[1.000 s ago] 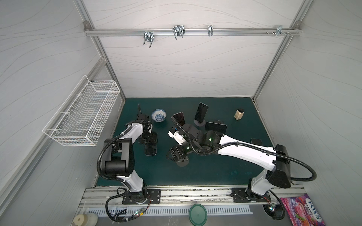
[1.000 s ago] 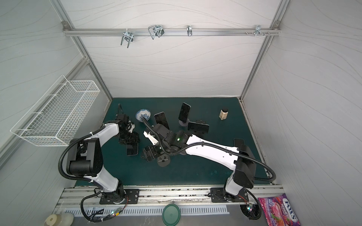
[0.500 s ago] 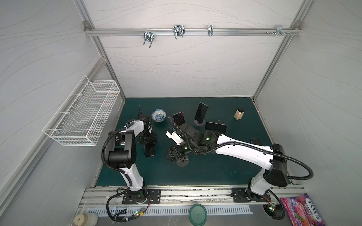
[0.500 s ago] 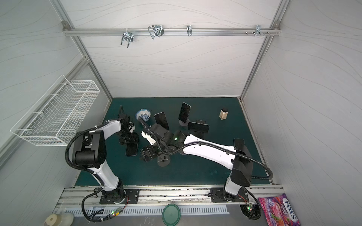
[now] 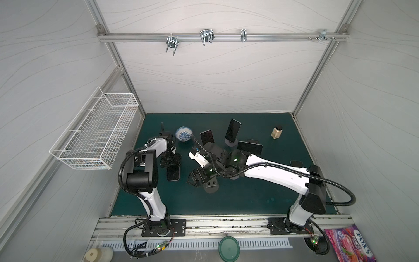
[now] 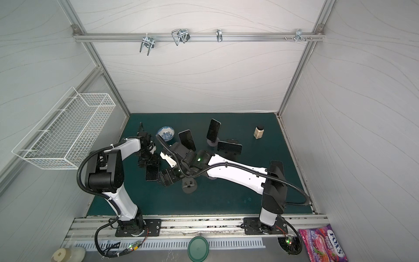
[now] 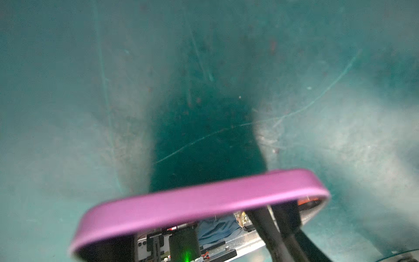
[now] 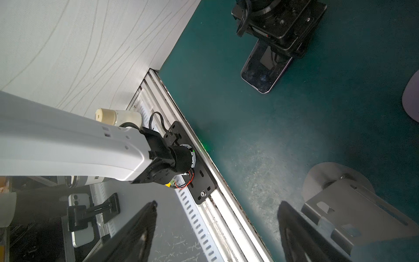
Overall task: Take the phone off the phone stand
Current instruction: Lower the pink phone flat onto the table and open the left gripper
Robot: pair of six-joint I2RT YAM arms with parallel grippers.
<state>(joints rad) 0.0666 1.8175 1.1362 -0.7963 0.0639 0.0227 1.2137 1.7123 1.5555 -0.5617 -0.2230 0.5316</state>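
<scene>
Clenching left hand (image 5: 171, 163) on phone (image 5: 173, 175) to lay it flat on bench (image 5: 244, 204), I hold right hand (image 8: 217, 205) released beside stand (image 8: 344, 204).

A: Left wrist cam?
B: All blur. The phone (image 7: 199, 202) is just a purple rim, rest cut by the frame edge. Mat (image 7: 113, 90) smeared.
A: Right wrist cam?
B: Phone stand (image 8: 353, 211) runs out of frame. Right gripper (image 8: 215, 226) fingers (image 8: 140, 229) cut off too. Left gripper (image 8: 277, 48) covers approx. half the phone.
A: Top views?
B: Left fingertips hidden under the wrist in both. Candy bag (image 5: 349, 246) clipped at the btm edge.
</scene>
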